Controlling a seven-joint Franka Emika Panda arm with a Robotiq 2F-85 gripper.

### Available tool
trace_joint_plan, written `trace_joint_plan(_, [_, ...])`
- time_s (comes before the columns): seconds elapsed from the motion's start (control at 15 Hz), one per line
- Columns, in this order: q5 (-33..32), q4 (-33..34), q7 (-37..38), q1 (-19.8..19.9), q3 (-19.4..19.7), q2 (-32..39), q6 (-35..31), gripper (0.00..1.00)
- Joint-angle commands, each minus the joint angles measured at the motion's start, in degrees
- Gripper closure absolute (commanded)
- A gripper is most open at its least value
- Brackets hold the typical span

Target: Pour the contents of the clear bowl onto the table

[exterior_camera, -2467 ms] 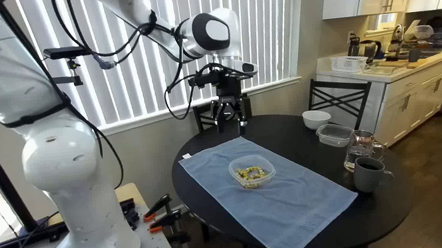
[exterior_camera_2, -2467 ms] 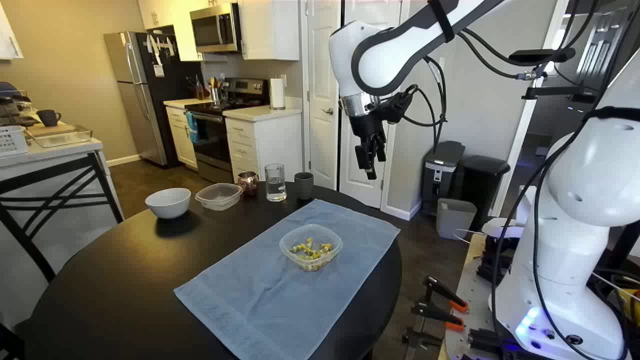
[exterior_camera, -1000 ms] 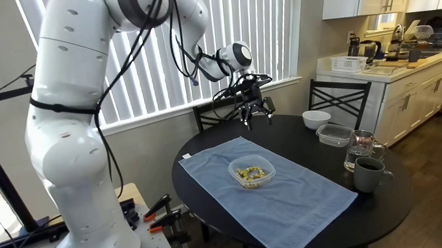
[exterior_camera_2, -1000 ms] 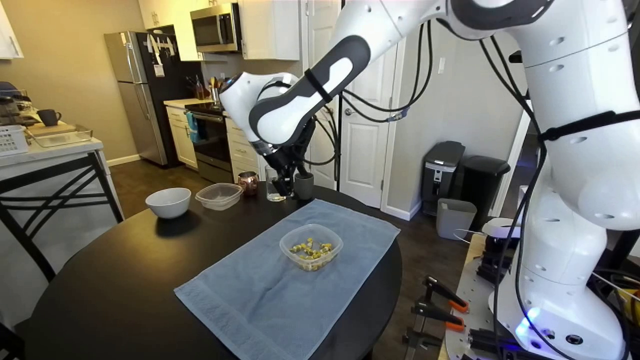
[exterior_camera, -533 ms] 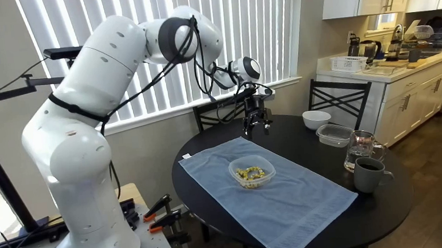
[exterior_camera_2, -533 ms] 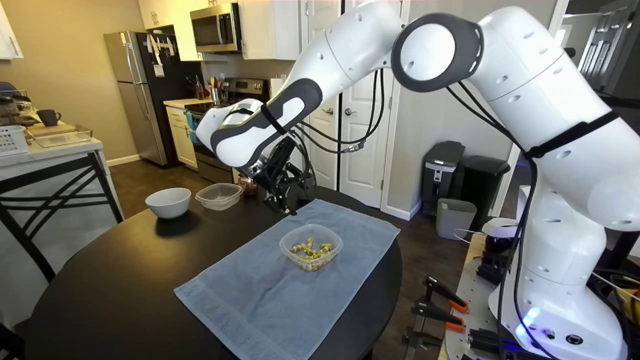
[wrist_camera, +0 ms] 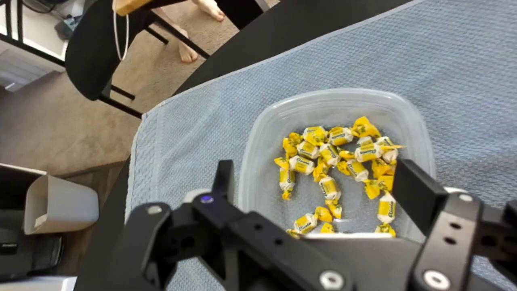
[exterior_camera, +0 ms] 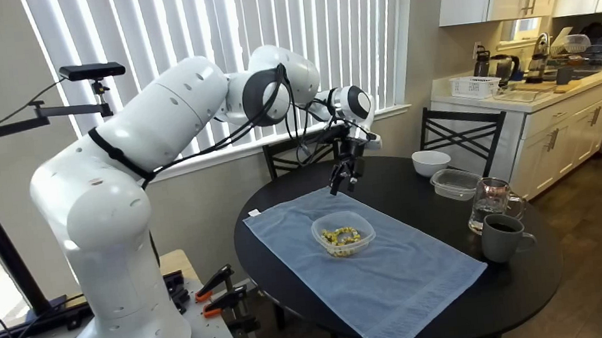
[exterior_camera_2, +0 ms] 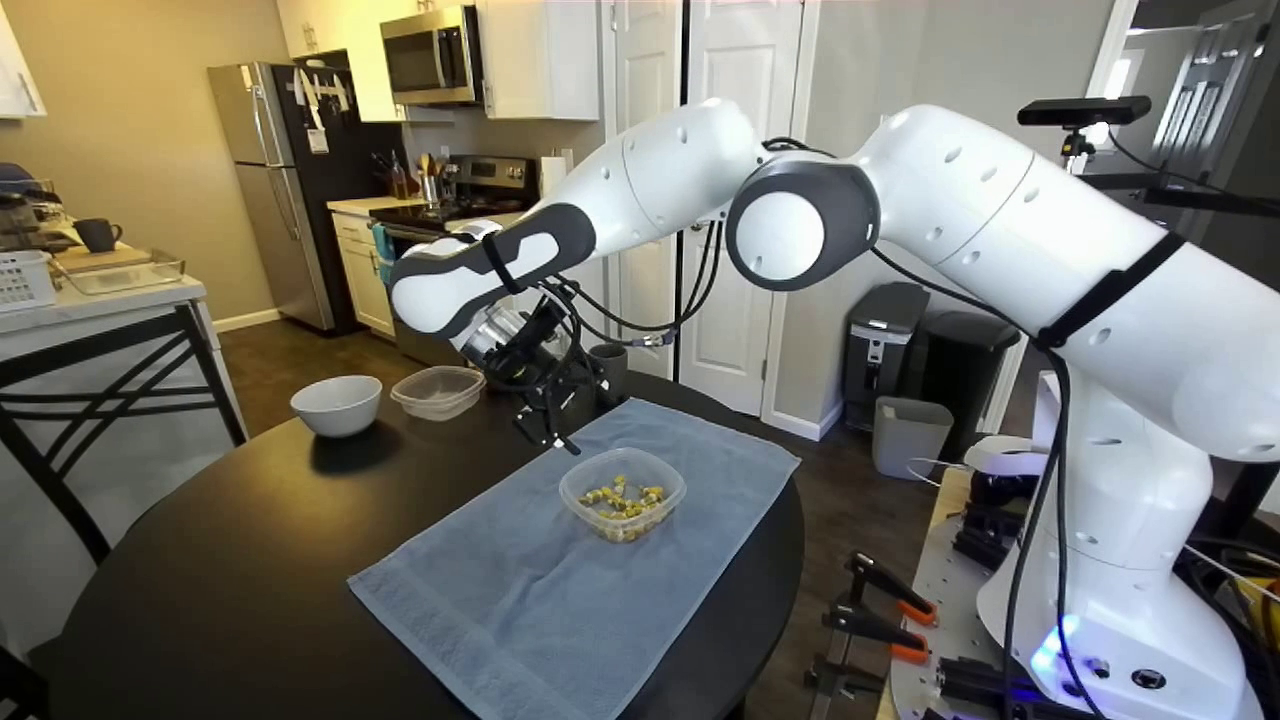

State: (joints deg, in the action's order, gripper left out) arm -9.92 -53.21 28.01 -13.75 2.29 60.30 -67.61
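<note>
Wrist view: the jaws are parted, nothing gripped; sweets (wrist_camera: 329, 154) are held in the bowl (wrist_camera: 338, 106), set on cloth (wrist_camera: 202, 121) over the table (wrist_camera: 307, 28). Reaching is judged in hand; next, the bowl must be neared and pinched, though depth is poorly shown.

In an exterior view, a round white bowl (exterior_camera: 431, 164) and an oblong clear plastic tub (exterior_camera: 455, 188) rest toward three o'clock, a tapered grey mug (exterior_camera: 500, 243) toward four. In an exterior view, a steel-fronted black refrigerator (exterior_camera_2: 290, 195) stands at ten o'clock. In the wrist view, bare feet (wrist_camera: 188, 51) show at eleven, a black chair (wrist_camera: 91, 52) at ten.
</note>
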Motion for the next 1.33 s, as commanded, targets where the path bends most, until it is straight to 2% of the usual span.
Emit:
trace_joint_plan(0.0, [-0.86,7.62,-3.17,-0.95,-0.43,3.73,-2.11,0.0])
trace_joint_plan(0.13, [-6.27,9.39,-4.53,-3.9,1.25,4.68,-2.85,0.0])
trace_joint_plan(0.47, [-15.3,10.55,-8.82,-8.66,1.56,6.19,-6.31,0.0])
trace_joint_plan(0.87, [-20.63,9.61,-8.35,-10.85,2.56,8.95,-7.57,0.0])
trace_joint_plan(1.27, [-18.71,13.95,-2.4,-12.06,2.59,14.59,-3.15,0.0])
